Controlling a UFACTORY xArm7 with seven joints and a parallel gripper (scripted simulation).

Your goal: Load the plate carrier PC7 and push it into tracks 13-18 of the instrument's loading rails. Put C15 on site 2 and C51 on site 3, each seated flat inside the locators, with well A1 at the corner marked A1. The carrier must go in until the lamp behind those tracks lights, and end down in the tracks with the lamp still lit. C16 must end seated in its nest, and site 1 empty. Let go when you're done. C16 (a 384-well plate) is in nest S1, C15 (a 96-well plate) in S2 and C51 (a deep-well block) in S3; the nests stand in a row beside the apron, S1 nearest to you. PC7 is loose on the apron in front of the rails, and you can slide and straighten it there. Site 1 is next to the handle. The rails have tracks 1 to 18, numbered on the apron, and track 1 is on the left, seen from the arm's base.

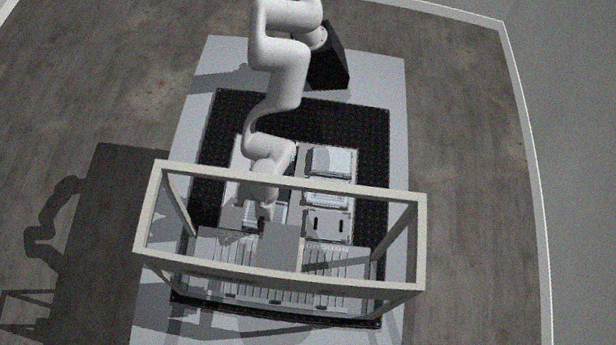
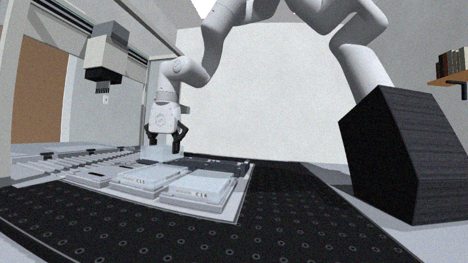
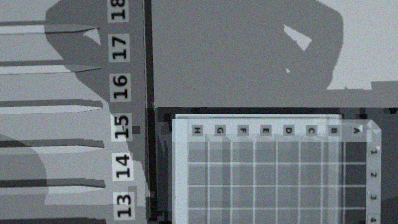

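1. One deep-well block C51 (image 2: 156, 152) is clamped in the gripper (image 2: 165, 141), low over the dark carrier PC7 (image 2: 209, 165) on the apron.
2. In the wrist view its column letters H to A run across, beside track numbers 13-18 (image 3: 121, 125); long axis not determinable.
3. C15 (image 2: 148, 176) and C16 (image 2: 199, 187) sit in their nests.
4. Black perforated mat (image 2: 261, 228); wood floor (image 1: 61, 70); grey walls.

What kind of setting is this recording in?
Most likely a lab automation bench: numbered loading rails inside a framed instrument, labelled well plates in nests, and a pipetting head overhead. The gripper holds a deep-well block.
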